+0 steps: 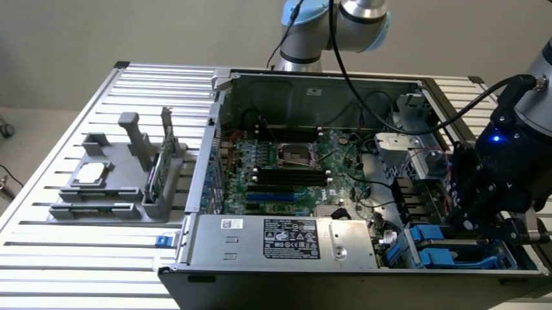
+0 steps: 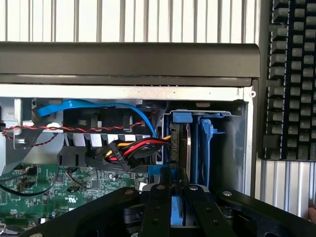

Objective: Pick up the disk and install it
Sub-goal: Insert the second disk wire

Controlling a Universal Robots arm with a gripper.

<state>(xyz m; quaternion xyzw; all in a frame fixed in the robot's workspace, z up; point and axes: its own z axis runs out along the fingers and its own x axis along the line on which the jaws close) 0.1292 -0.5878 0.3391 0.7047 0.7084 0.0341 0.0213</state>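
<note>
An open computer case (image 1: 345, 194) is seen lying on a slatted metal table (image 1: 52, 258), filling the centre and right of the exterior view. The gripper (image 1: 483, 223) is lowered at the right edge of that frame, over the drive bays in the case's lower right corner, where blue plastic carriers (image 1: 440, 248) are visible.

In the wrist view, the gripper (image 2: 170, 210) is seen at the bottom centre of the frame, its two black fingers (image 2: 157, 207) drawn close together on either side of a blue-edged piece. This piece is taken to be the disk (image 2: 174, 205), held upright on its edge by its blue frame; its metal face cannot be made out there. The fingers are nearly closed upon it. Just above, in the centre right of the frame, a bay (image 2: 197, 148) is seen with blue carriers and a grey drive edge standing in it. Whether the held disk is already seated in a slot cannot be told.

A bundle of red, yellow and black cables (image 2: 126, 150) is plugged in just beside the bay, and a blue cable (image 2: 98, 106) arcs above it. A green motherboard (image 2: 39, 192) occupies the lower left of the wrist view.

In the exterior view, a grey holder (image 1: 121, 181) with a chip (image 1: 90, 173) and an upright card (image 1: 165, 155) stands at the left of the frame, well apart from the gripper.
</note>
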